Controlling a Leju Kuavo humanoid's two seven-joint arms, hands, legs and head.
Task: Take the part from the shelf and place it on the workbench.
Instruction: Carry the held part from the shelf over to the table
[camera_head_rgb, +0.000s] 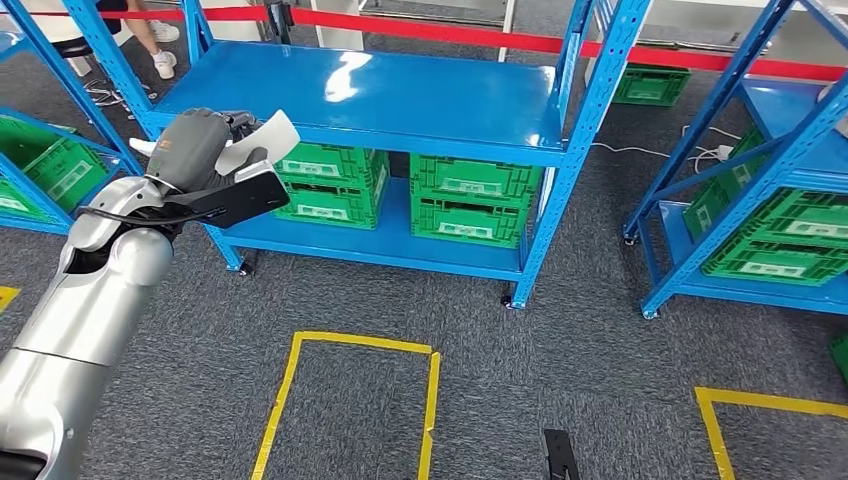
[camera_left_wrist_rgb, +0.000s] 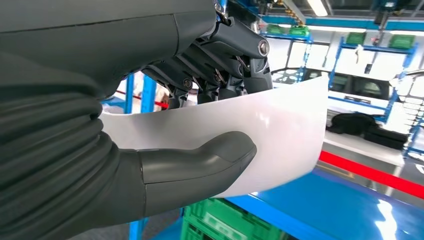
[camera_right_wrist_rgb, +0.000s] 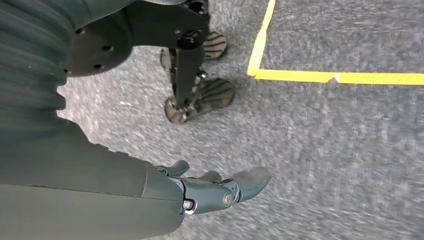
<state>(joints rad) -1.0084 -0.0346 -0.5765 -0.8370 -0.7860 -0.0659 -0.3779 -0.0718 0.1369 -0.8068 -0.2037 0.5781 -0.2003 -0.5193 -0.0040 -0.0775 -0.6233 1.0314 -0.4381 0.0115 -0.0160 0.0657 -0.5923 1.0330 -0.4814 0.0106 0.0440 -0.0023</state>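
- white part (camera_left_wrist_rgb: 270, 135): thin, smooth, glossy sheet-like piece, gently curved, with a rounded outer corner; small and pale from the head view (camera_head_rgb: 262, 140).
- pinched in the left hand (camera_head_rgb: 200, 150), thick grey thumb (camera_left_wrist_rgb: 200, 160) pressed on one face, darker fingers (camera_left_wrist_rgb: 220, 85) clamped on the other.
- held up in the air in front of the blue shelf (camera_head_rgb: 360, 90), just above its top board at the left end, over the green crates (camera_head_rgb: 330, 185) on the lower level.
- long axis running away from the palm, free end sticking out beyond the fingertips toward the shelf; broad face roughly upright, tilted in the head view.
- seen from the left wrist: curve and sheen of the part, a red barrier tape (camera_left_wrist_rgb: 370, 172) behind it.
- seen from the head: yellow floor tape (camera_head_rgb: 350, 400) on grey carpet.
- right hand (camera_right_wrist_rgb: 215, 190) hanging low over the carpet, fingers loosely apart, holding nothing.
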